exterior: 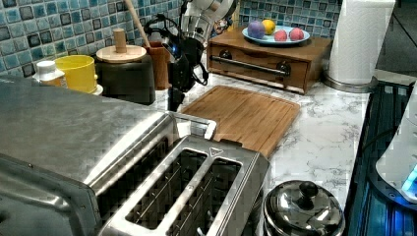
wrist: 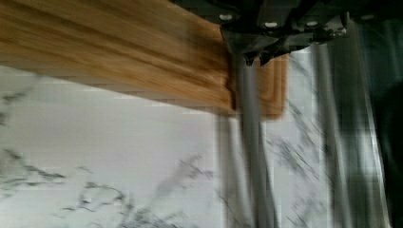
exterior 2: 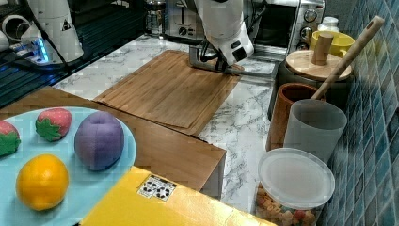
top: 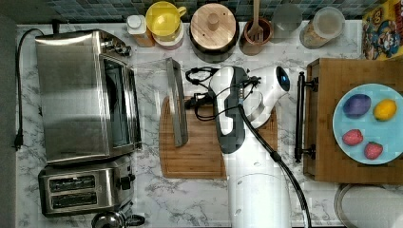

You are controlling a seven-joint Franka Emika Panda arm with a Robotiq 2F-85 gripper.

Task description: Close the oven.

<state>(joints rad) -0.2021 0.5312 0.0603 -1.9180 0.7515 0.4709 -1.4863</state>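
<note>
The brushed-steel oven (top: 71, 95) stands at the top view's left with its glass door (top: 152, 80) folded down flat over the counter. The door's long bar handle (top: 177, 102) lies along the cutting board's edge. My gripper (top: 191, 102) sits right beside the middle of that handle, on the side away from the oven. In the wrist view my gripper (wrist: 256, 59) is shut, its tips meeting directly over the grey handle bar (wrist: 254, 142). The left view has my gripper (exterior: 174, 103) low behind the door's frame (exterior: 211, 129). The right view places my gripper (exterior 2: 219, 66) at the handle (exterior 2: 256, 74).
A two-slot toaster (top: 83, 187) stands next to the oven. A wooden cutting board (top: 199, 152) lies under my arm. To the top view's right sits a wooden drawer box (top: 323, 118) carrying a plate of fruit. Jars and a utensil holder (top: 256, 33) line the tiled back wall.
</note>
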